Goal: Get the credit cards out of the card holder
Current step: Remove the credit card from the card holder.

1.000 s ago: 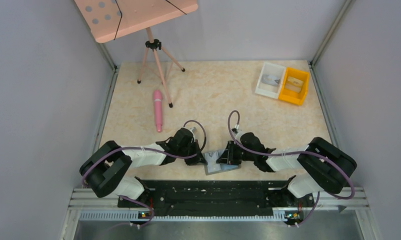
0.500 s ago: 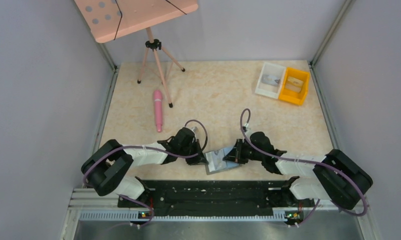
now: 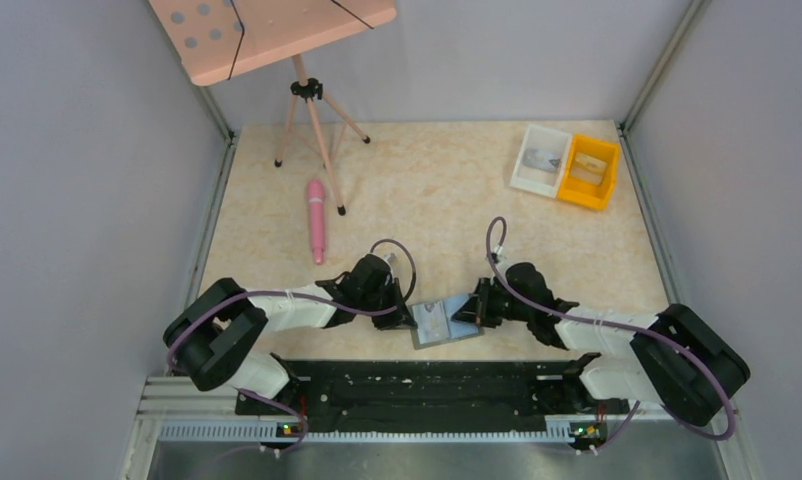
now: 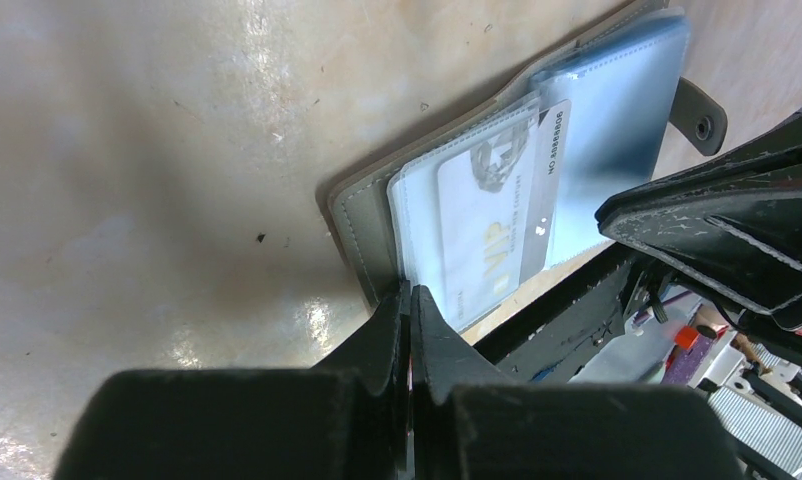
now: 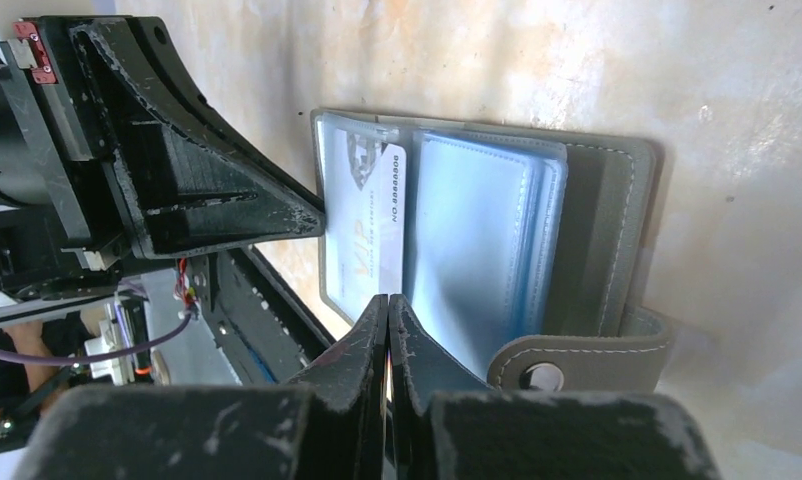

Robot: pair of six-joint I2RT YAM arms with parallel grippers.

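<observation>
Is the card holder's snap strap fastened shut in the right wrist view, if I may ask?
No, the card holder lies open, its strap loose beside the blue sleeves.

The left pincer (image 4: 409,296) and right pincer (image 5: 387,306) are both closed.

Card (image 5: 362,235) in card holder (image 5: 602,230): "VIP"; edge line "NO." plus digits, unclear

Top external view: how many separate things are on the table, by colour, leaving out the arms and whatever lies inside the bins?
Pink: 2, the tripod stand and the stick
White: 1, the white bin
Yellow: 1, the yellow bin
Dark grey: 1, the card holder, lying open
Total: 5
</observation>
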